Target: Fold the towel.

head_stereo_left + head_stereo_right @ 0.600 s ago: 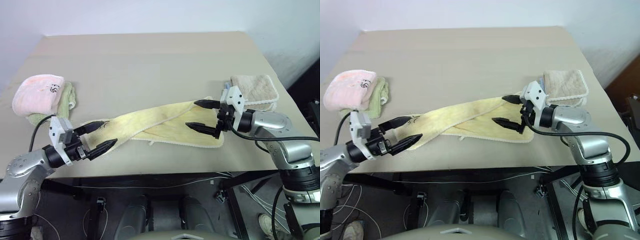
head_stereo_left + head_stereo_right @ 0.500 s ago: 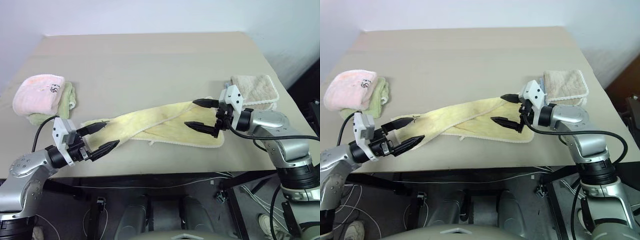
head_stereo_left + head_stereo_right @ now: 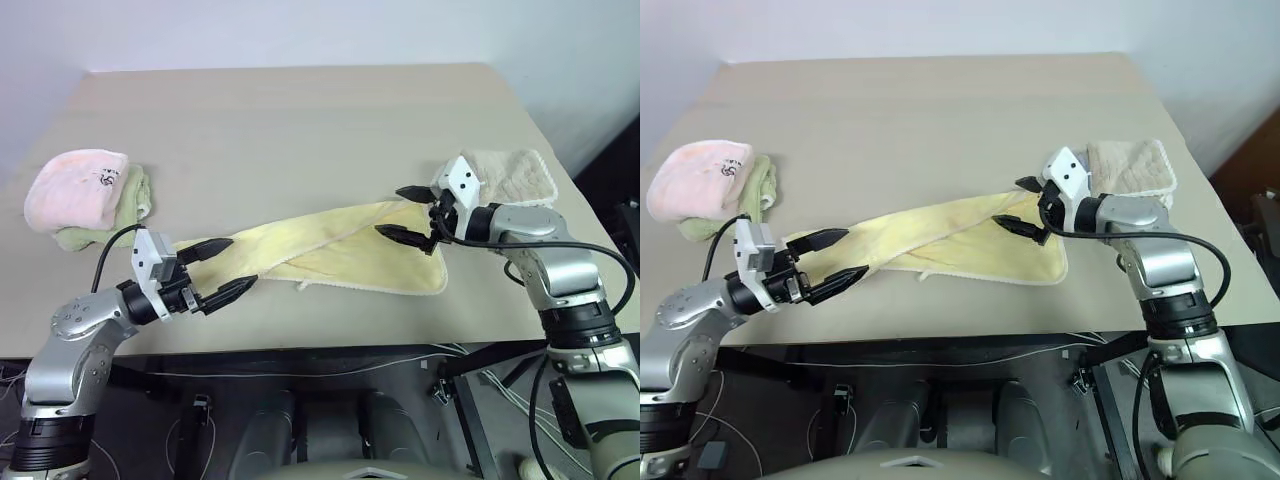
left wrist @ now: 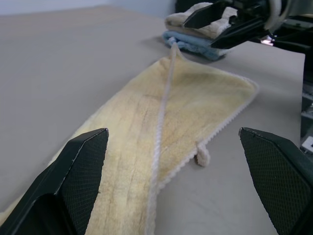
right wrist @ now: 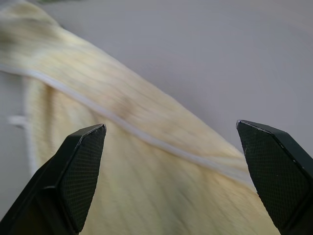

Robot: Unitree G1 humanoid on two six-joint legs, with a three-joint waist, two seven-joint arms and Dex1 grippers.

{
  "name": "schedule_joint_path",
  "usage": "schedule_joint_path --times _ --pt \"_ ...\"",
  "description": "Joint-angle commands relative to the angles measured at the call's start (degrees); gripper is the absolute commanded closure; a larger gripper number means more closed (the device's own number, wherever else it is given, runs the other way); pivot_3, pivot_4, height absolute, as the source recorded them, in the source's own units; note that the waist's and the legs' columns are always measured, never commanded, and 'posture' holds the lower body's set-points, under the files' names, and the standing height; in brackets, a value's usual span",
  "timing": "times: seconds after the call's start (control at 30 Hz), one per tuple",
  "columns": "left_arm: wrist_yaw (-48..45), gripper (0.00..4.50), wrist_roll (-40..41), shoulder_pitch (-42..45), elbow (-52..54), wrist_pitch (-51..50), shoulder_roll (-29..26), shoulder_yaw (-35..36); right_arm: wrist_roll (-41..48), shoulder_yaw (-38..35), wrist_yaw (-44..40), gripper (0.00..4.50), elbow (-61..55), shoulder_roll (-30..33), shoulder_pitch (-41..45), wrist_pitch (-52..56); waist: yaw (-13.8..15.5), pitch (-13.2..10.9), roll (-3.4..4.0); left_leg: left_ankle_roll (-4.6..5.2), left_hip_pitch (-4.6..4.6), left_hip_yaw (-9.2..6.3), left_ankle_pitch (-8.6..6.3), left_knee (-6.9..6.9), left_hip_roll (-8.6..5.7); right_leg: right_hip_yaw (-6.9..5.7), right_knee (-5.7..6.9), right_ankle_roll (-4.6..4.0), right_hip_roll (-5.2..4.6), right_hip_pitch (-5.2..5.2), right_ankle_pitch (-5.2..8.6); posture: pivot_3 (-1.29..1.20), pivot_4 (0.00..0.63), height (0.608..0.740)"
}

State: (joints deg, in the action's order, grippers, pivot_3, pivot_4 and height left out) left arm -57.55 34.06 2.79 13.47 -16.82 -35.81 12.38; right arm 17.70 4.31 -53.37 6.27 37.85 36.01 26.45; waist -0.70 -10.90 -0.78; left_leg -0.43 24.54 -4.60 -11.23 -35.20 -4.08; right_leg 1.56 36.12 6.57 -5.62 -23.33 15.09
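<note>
The pale yellow towel [image 3: 330,250] lies twisted along the table's front, a long strip running from the left to a wider flap at the right, with a small white tag [image 3: 303,285] at its front hem. My left gripper [image 3: 232,268] hovers open over the towel's left end, holding nothing. Open too, my right gripper [image 3: 400,212] hangs just above the towel's right corner. In the left wrist view the towel [image 4: 166,142] stretches away between the fingers. In the right wrist view the hem [image 5: 127,129] passes between the open fingers.
A folded beige towel [image 3: 510,178] on a light blue one sits right behind my right gripper. A pink towel [image 3: 75,188] rests on a light green one [image 3: 135,200] at the left edge. The table [image 3: 300,120] stretches bare toward the wall.
Both arms have moved inward along the towel: the left gripper to the right, the right gripper slightly back toward the beige towel. The towel lies as before.
</note>
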Motion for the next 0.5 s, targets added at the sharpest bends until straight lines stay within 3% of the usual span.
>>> schedule_joint_path --times 0.03,0.3,0.5 --pt "-0.5 0.04 -1.5 0.9 -0.4 2.4 0.4 -1.1 -3.2 0.6 -4.3 0.0 7.2 2.1 5.4 -6.0 0.0 0.0 0.0 0.0 0.0 0.01 0.0 0.0 -0.01 0.0 0.0 0.01 0.02 0.01 0.0 0.0 0.15 0.74" --pt "-0.7 0.04 -3.2 -0.5 -1.2 5.2 0.8 -2.2 -17.1 6.7 -5.9 0.0 37.9 0.8 21.0 -27.9 -0.4 0.0 0.03 -0.03 -0.07 0.08 0.03 0.04 -0.02 0.03 0.05 0.03 0.11 0.0 -0.02 0.0 0.15 0.74" --pt "0.2 0.04 -3.9 -2.7 0.5 5.9 1.2 -2.6 -23.1 8.5 -4.5 0.0 55.8 -2.0 28.8 -37.1 -0.4 0.0 0.05 -0.05 -0.08 0.09 0.05 0.06 -0.02 0.03 0.04 0.04 0.12 0.0 -0.02 0.0 0.15 0.74"
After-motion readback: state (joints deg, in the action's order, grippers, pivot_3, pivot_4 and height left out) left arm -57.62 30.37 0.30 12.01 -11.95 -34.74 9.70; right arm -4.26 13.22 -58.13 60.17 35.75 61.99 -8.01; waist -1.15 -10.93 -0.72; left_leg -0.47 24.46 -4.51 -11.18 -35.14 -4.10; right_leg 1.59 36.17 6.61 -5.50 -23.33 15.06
